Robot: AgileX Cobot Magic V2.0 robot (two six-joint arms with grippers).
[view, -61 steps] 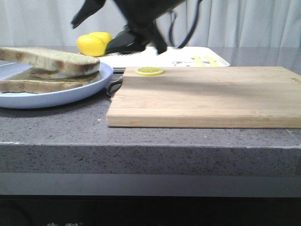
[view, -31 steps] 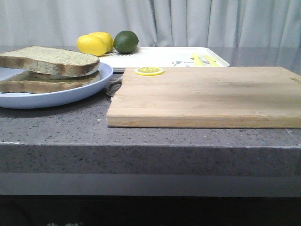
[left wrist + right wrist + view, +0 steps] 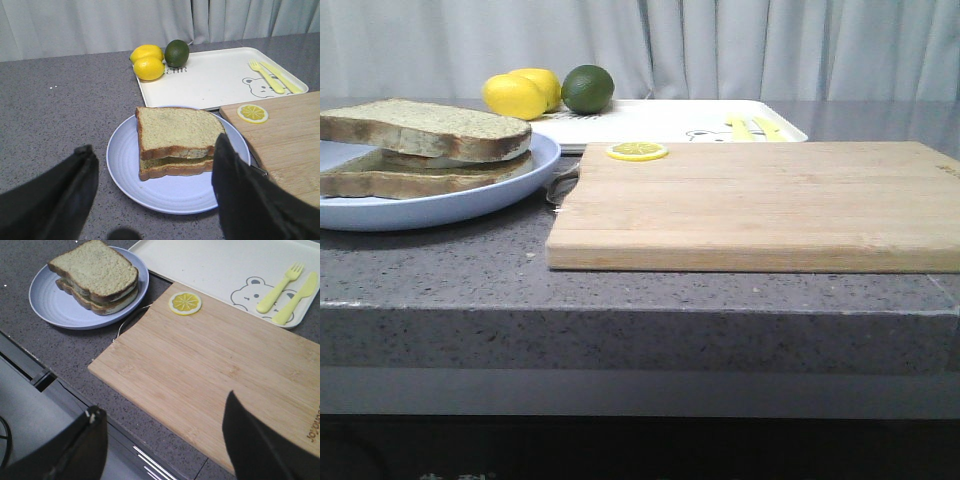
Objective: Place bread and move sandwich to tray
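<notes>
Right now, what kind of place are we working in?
Likely a staged kitchen counter: a speckled grey stone worktop, a light wooden cutting board, and an egg sandwich on a round pale blue plate, with curtains behind.

Sandwich (image 3: 425, 150): left end cut off by the front view's edge; filling shows only as a thin pale strip between the slices, too little to identify. In the left wrist view the lower slice is mostly covered by the upper.
Pale blue plate (image 3: 510, 190): left part beyond the front view's edge.
Wooden cutting board (image 3: 760, 205): right end cut off in the front view; right side cut off in both wrist views.
White tray (image 3: 660, 120): near rim hidden behind the board in the front view.
Left gripper (image 3: 152, 200): fingers dark, blurred, cropped by the frame.
Right gripper (image 3: 165, 450): likewise blurred and cropped.
</notes>
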